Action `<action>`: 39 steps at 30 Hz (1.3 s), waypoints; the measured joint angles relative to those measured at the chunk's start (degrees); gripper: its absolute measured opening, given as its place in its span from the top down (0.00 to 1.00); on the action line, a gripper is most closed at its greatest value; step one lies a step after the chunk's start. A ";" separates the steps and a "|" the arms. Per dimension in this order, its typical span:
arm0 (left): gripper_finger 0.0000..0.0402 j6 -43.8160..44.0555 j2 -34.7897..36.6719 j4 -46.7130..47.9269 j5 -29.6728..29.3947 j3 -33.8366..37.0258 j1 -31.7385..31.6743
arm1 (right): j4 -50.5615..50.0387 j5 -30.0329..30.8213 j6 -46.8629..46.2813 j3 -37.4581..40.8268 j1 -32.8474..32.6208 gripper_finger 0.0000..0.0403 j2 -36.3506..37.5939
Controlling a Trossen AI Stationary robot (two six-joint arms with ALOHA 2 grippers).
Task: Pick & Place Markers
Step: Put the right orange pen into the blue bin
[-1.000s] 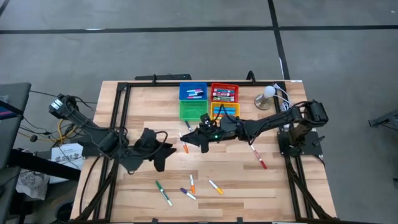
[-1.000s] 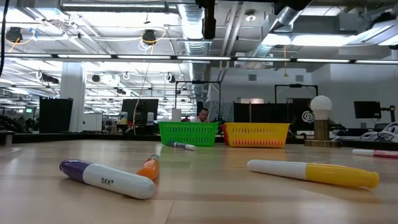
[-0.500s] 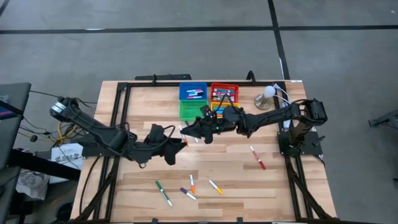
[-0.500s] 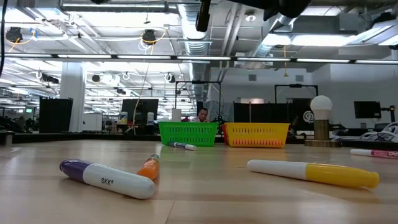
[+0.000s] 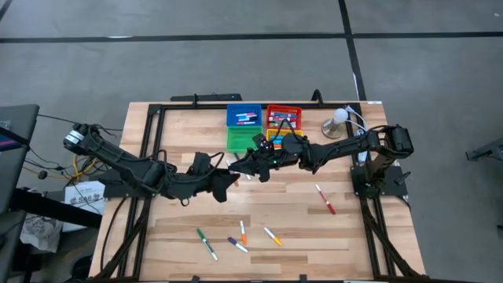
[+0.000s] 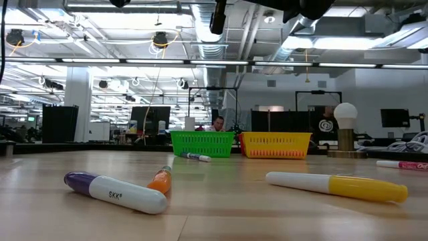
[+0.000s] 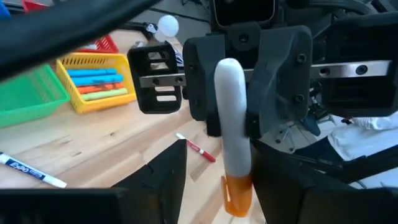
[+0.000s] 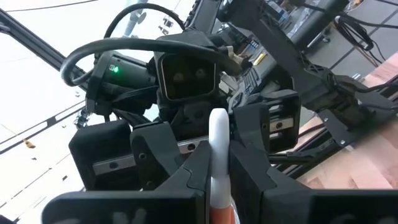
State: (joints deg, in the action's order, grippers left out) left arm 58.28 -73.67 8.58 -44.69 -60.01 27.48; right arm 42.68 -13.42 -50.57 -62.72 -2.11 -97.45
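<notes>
- Clock frame: high view, table centre as the dial, 12 o'clock at the far edge by the bins.
- 6 o'clock, near edge: four loose markers in a cluster. These are a green-capped marker (image 5: 200, 234), a purple-capped marker (image 6: 114, 192), a small orange marker (image 6: 160, 181) and a yellow-capped marker (image 6: 338, 185). All lie flat, none touching a gripper.
- 4 o'clock: red-capped marker (image 5: 326, 199), lying alone, well apart from the cluster.
- Centre, slightly toward 11 o'clock: left gripper (image 5: 225, 178) and right gripper (image 5: 245, 166) face each other, above the table.
- Held marker (image 7: 232, 124): white barrel, orange cap at its lower end, hanging between the two grippers.
- Right gripper: fingers closed tight on the white barrel.
- Left gripper: fingers spread to either side of the held marker's lower part, with a gap showing, so no grip.
- 12 o'clock: blue-capped marker (image 7: 31, 171) flat on the wood, just in front of the green bin (image 5: 244, 140).
- Yellow bin (image 5: 292, 142) is beside the green one and holds markers.
- Farthest: blue bin (image 5: 244, 109) and red bin (image 5: 283, 108), both with markers inside.
</notes>
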 joint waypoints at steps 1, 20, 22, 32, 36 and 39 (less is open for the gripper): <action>0.59 0.00 0.00 -0.06 0.32 0.00 -0.20 | 0.00 0.02 0.00 0.00 0.00 0.92 0.00; 0.89 0.00 0.07 -0.27 2.69 -0.02 -0.61 | -0.19 0.01 1.38 0.04 0.03 0.89 -0.03; 0.87 -0.03 0.07 -0.20 2.72 -0.02 -0.59 | -0.22 -0.12 1.72 0.04 0.37 0.89 -0.04; 0.88 -1.13 0.04 -0.05 3.17 -0.02 -0.61 | -0.46 -2.51 4.90 0.04 0.76 0.88 -0.02; 0.87 -1.16 0.00 -0.07 3.62 -0.02 -0.58 | -0.61 -4.79 5.64 0.04 0.84 0.88 -0.04; 0.88 -1.16 0.00 -0.07 3.60 -0.02 -0.57 | -0.61 -5.61 6.04 0.04 1.17 0.88 -0.03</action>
State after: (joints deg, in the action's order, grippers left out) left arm 57.13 -73.67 8.51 -41.09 -60.03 26.92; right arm 42.06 -19.04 -44.53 -62.67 -0.94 -97.48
